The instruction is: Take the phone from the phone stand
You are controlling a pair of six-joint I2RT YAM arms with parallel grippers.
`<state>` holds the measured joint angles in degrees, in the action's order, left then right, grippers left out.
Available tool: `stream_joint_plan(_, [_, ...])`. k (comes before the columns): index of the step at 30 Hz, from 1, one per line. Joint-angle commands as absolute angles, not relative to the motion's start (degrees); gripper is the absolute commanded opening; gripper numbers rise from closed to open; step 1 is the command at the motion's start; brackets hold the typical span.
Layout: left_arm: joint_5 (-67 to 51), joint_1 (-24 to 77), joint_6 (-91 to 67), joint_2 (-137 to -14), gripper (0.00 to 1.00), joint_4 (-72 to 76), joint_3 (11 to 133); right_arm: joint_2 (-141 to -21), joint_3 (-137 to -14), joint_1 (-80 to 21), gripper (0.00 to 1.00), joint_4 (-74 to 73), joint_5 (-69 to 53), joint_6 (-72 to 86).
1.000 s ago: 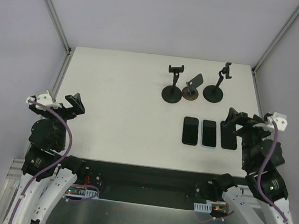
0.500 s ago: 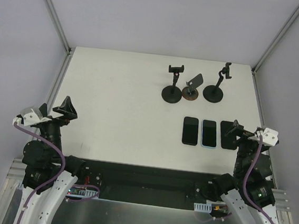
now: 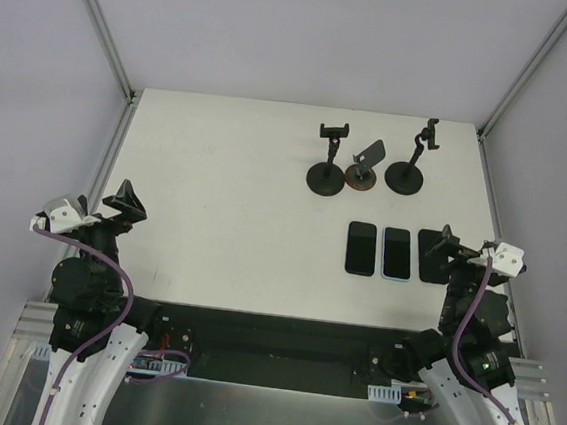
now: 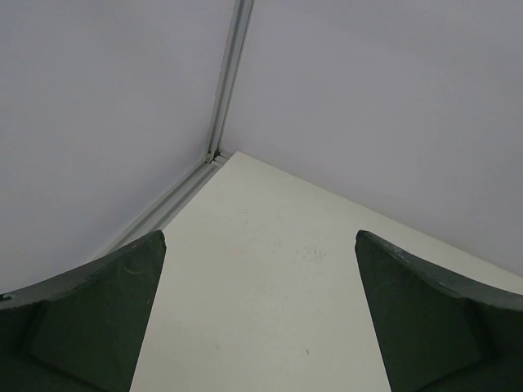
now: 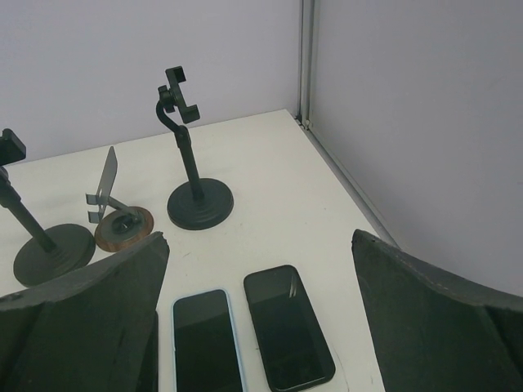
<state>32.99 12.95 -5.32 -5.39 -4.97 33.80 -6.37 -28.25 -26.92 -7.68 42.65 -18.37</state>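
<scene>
Three phones lie flat side by side on the white table (image 3: 226, 187): a black one (image 3: 360, 248), a blue-cased one (image 3: 396, 253) and a black one (image 3: 430, 257) partly under my right gripper (image 3: 459, 250). In the right wrist view the blue-cased phone (image 5: 207, 339) and a black phone (image 5: 288, 327) lie between the open fingers of the right gripper (image 5: 259, 241). Behind them stand three phone stands: a clamp stand (image 3: 326, 166), a small brown-based stand (image 3: 361, 170) and a tall clamp stand (image 3: 409, 164). None holds a phone. My left gripper (image 3: 108, 211) is open over bare table at the near left.
The tall clamp stand (image 5: 192, 155) and the brown-based stand (image 5: 122, 229) are well beyond the right fingertips. Grey enclosure walls with aluminium posts (image 4: 229, 73) close the table's back and sides. The left gripper (image 4: 259, 237) faces the far left corner.
Both arms have shifted slightly, and the right one has lowered, over the last second, most of it early on. Phones and stands have not moved. Both grippers stay open.
</scene>
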Motion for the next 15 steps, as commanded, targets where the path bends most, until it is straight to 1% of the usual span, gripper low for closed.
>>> stream_joint_plan(1, [31.6, 11.6, -5.5, -6.3, 0.99, -2.0, 33.5, -6.1, -28.5, -26.5, 0.96, -3.3, 42.9, -19.3])
stream_joint_plan(15, [29.2, 9.8, -6.0, -8.8, 0.99, -1.5, 33.0, -6.1, -27.7, -26.2, 0.96, -2.0, 42.6, -19.5])
